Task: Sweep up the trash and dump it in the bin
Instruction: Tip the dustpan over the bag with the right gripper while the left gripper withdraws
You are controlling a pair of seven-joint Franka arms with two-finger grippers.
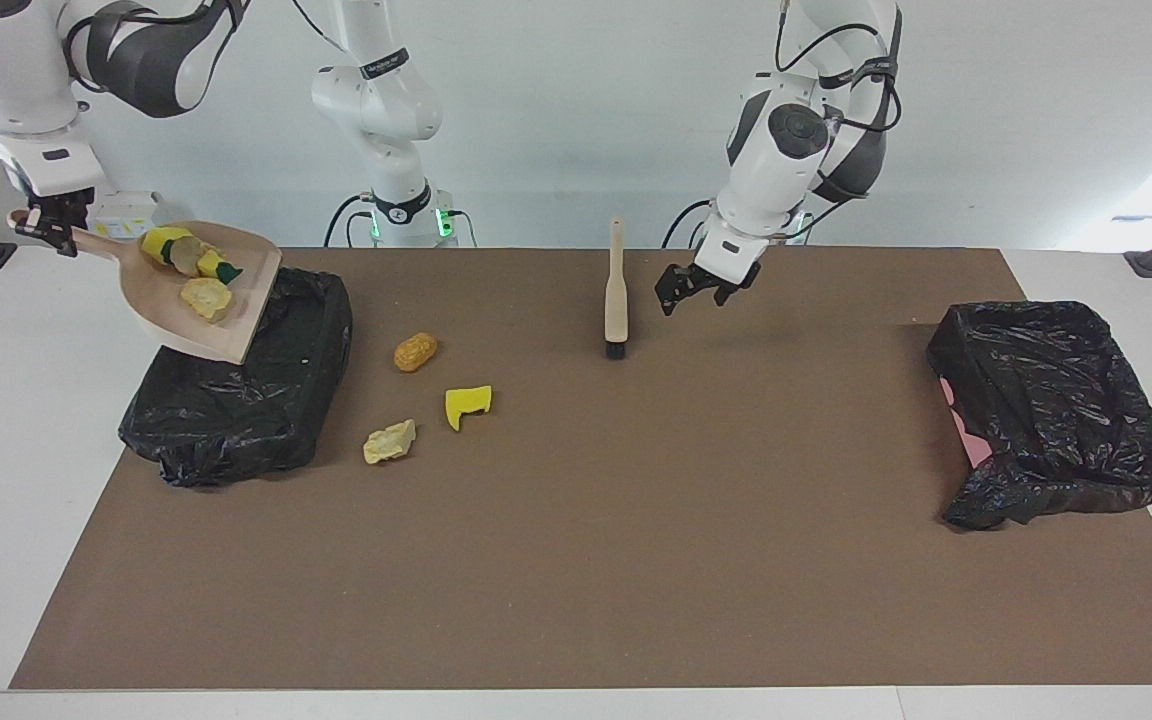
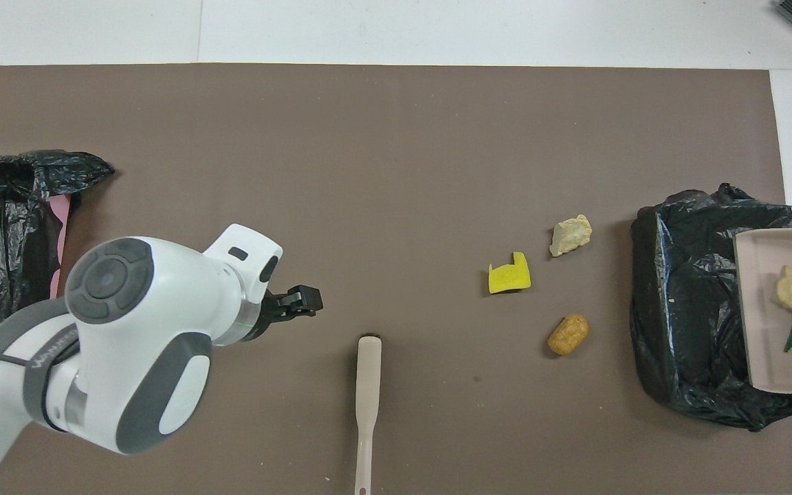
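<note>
Right now the right gripper (image 1: 41, 222) is clamped on the handle of the beige plastic dustpan (image 1: 198, 345). It holds the pan in the air over the black-bagged bin at the right arm's end of the table (image 1: 236, 410), with the pan's mouth tipped down toward the bag. Part of the trash sits in the pan: yellow sponge chunks and pale lumps piled together (image 1: 188, 268). It looks like four pieces, but they overlap and I can't be sure.

Three scraps lie loose on the brown mat (image 1: 576, 560) beside that bin:
- a brown peanut-shaped lump (image 1: 415, 351)
- a yellow notched sponge chunk (image 1: 467, 403)
- a pale beige rock-like lump (image 1: 389, 441), farthest from the robots

The beige-handled brush with black bristles (image 1: 617, 290) lies on the mat mid-table, with nothing gripping it. The left gripper (image 1: 696, 288) hangs over the mat just beside it, fingers spread and empty. A second black-bagged bin (image 1: 1056, 410) sits at the left arm's end.

The step in hand is probably dumping the first load. The next move likely calls for a steeper tilt so the pile slides off the lip into the bag. The loose three would then need another sweep, with the brush picked up.
</note>
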